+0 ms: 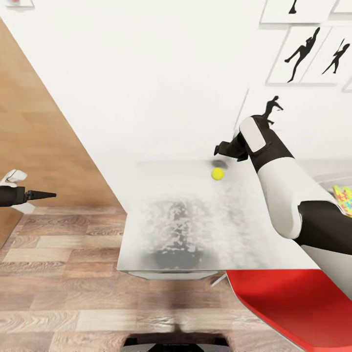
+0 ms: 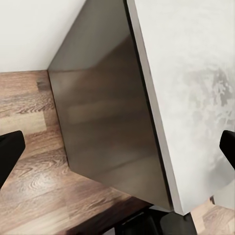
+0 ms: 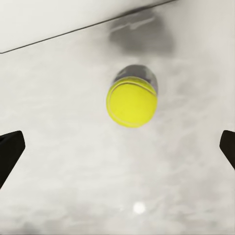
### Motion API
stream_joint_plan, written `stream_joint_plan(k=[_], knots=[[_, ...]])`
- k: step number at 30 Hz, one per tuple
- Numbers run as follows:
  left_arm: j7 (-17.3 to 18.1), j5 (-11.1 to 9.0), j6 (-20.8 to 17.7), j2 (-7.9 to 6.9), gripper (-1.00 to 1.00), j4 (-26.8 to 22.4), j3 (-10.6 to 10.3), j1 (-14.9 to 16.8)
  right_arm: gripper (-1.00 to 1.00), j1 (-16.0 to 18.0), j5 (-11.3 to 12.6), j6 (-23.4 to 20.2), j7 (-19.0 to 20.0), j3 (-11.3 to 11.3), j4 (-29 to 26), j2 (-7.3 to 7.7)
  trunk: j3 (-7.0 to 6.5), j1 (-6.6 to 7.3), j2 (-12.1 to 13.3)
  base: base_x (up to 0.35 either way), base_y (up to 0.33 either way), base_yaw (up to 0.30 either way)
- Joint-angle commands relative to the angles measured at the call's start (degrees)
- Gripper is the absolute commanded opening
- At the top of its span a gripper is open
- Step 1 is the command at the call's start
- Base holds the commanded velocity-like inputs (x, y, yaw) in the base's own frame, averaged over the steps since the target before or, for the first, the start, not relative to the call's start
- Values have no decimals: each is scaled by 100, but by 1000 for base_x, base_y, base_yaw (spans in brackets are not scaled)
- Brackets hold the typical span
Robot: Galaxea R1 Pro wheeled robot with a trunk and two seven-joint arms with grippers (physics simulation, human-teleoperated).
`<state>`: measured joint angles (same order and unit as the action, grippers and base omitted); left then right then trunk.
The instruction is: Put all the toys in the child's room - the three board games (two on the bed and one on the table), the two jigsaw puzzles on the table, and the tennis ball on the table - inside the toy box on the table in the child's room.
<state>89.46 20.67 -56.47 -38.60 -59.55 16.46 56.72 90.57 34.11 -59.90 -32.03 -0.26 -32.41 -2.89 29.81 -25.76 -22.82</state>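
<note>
Tennis ball alone on the tabletop, right hand poised above it.

The tennis ball (image 1: pixel 217 173) sits on the far part of the pale tabletop (image 1: pixel 186 220), close to the white wall. The right hand (image 1: pixel 221 149) hangs just over and beyond it, fingers spread wide, nothing gripped. A jigsaw puzzle (image 1: pixel 343 198) peeks in at the far right edge. The left hand (image 1: pixel 49 195) is out over the wooden floor (image 1: pixel 58 274), well left of the tabletop, fingers apart and empty. A red chair (image 1: pixel 293 303) stands near.
</note>
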Motion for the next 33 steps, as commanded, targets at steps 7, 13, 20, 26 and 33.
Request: stream_joint_plan(k=[7,13,20,26,33], knots=[[54,60,-58,-6,100,-4,6,7,100,-12,52,-10,-50,-1,-2,-1,75,-3,-10,0,0,0],[54,60,-58,-4,100,-4,6,6,100,-36,49,8,-49,-1,-2,-1,132,-3,-10,0,0,0],[54,60,-58,-5,100,-4,6,5,100,-39,32,30,-50,-1,-7,-1,199,-3,-10,0,0,0],[54,60,-58,-4,100,-4,6,5,100,-39,24,37,-54,-6,-10,-1,256,-3,-10,0,0,0],[54,60,-58,-7,100,-4,6,5,100,-33,18,39,-56,-17,-12,-1,323,-3,-10,0,0,0]])
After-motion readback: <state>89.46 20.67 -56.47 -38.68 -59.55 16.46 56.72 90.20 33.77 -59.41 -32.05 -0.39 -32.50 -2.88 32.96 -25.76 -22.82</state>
